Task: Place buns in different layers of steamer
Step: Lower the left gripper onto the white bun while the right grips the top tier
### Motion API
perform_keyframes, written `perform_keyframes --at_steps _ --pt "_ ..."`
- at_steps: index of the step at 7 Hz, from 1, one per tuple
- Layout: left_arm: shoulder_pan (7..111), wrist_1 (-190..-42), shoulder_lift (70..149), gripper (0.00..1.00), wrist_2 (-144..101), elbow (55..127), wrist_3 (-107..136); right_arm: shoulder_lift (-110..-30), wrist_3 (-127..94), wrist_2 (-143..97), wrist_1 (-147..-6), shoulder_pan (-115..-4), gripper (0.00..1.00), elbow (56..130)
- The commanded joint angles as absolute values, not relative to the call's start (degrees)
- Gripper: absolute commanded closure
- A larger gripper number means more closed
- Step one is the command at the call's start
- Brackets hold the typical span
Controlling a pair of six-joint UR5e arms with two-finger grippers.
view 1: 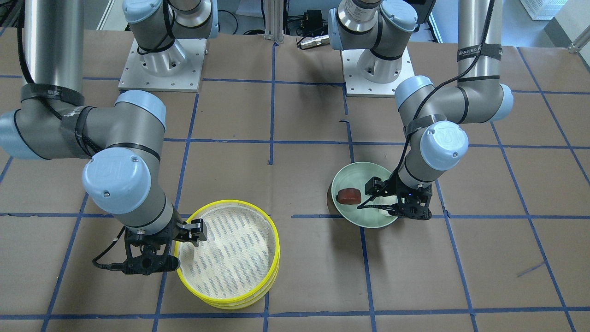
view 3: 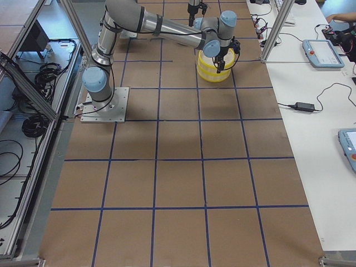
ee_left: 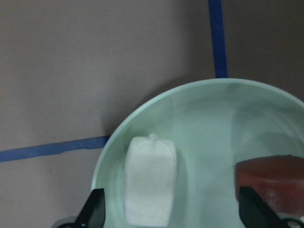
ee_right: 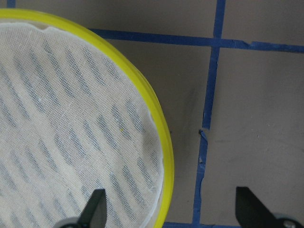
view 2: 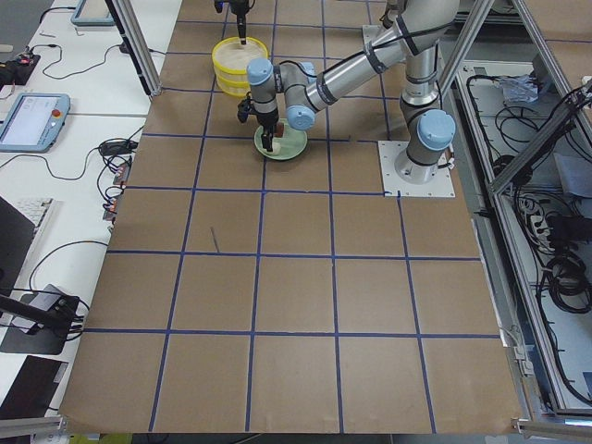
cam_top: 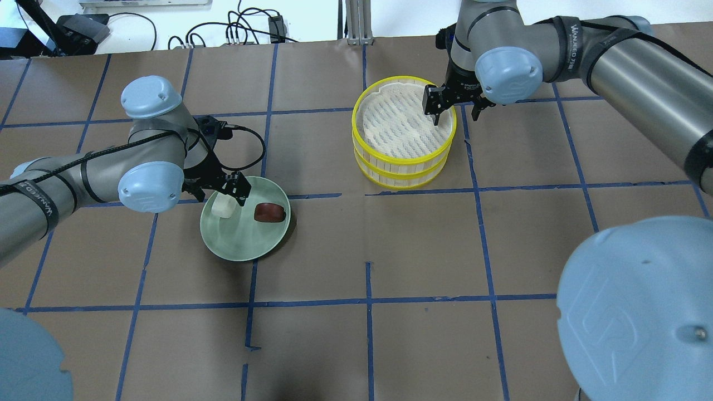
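– Steamer stack (view 1: 230,302) sits nearest in the front-facing view, on the table (view 1: 322,286). Its top layer (view 1: 235,251) holds no bun. The right jaws straddle the yellow rim (view 1: 230,201), spread wide, one tip inside the layer and one outside.

– And the buns?

– Both are on the pale green plate (view 1: 357,174), well apart from the stack. The reddish-brown bun (view 1: 349,195) shows plainly. The left jaws hang over the other and hide most of it.

– Overhead?

– The white bun (cam_top: 224,206) lies under the left jaws, with the brown one just beside it, not touching. Going by its yellow bands, I'd say the stack has two layers.

– Side views?

– Too small to read the jaws or add anything.

– Left wrist view?

– The left jaws are wide and empty. The white bun lies close to one tip, and the other tip overlaps the brown bun's edge.

– So what's the risk?

– Closing there could shove the white bun sideways or pinch both buns together, because the grip is off-centre.

– Right wrist view?

– The right jaws are wide open across the rim, gripping nothing. A thin bite on that rim could tilt the layer as it lifts, or drag the lower layer along.

– Count?

– Two buns, one plate, two layers as far as I can tell, and two sets of jaws.
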State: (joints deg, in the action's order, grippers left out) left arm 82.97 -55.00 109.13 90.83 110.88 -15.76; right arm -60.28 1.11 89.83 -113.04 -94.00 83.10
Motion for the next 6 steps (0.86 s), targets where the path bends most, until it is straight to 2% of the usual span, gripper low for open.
perform_keyframes --at_steps 1,2,4,5,6 --pt "82.53 -54.76 110.13 0.02 90.36 110.92 -16.17 -60.12 1.49 90.26 -115.57 -93.96 0.79 84.90" --pt "82.53 -54.58 110.21 0.11 90.09 110.92 -15.65 -60.38 1.67 90.35 -115.84 -93.96 0.86 84.90" --pt "82.53 -54.67 110.13 0.95 90.52 110.92 -14.51 -61.08 2.02 90.44 -115.75 -93.96 0.90 85.17" --pt "82.53 -53.88 110.04 1.00 90.18 110.31 -13.89 -61.87 2.02 90.44 -115.32 -93.87 0.91 85.17" --pt "82.62 -53.18 109.43 1.00 90.35 110.04 -13.71 -63.27 3.07 90.44 -114.79 -93.69 0.91 84.56"
